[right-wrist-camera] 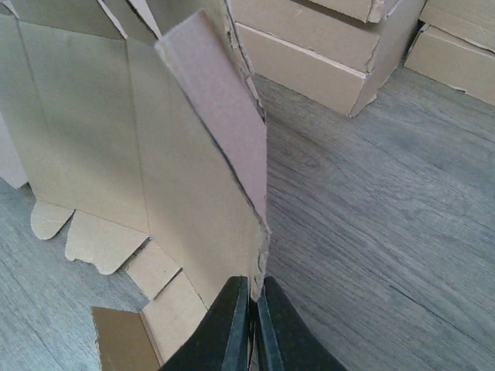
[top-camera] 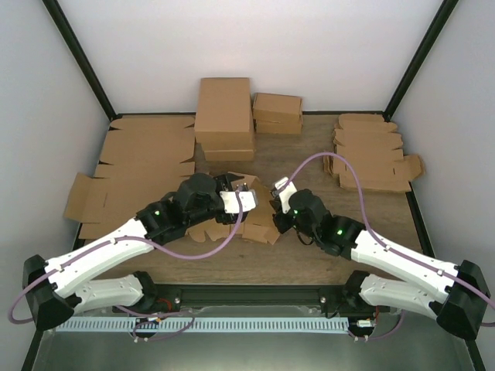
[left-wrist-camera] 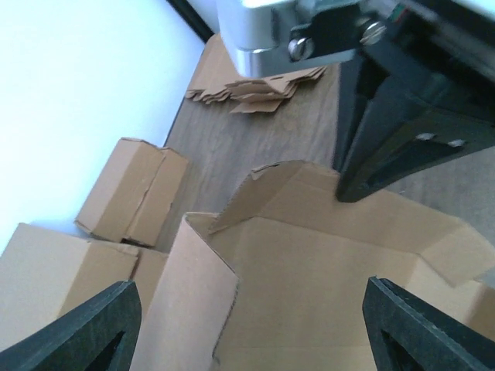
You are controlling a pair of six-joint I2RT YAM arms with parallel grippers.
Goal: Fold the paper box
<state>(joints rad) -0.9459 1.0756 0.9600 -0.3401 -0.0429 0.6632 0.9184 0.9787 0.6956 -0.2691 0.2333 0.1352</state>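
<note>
Folding midway: right end effector [right-wrist-camera: 251, 297] pinches a flap of the box [right-wrist-camera: 93, 131] upright; left end effector [left-wrist-camera: 251, 305], wide open and empty, must brace the panel.

Even, diffuse light from above; faint shadows on the table [top-camera: 255, 259]. Left wrist view: white wall [left-wrist-camera: 69, 77] overexposed, my left fingertips [left-wrist-camera: 85, 332] blurred. Right wrist view: wood grain sharp.

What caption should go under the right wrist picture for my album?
Right gripper pinches a raised flap of the paper box; folded boxes sit behind on the wooden table.
</note>
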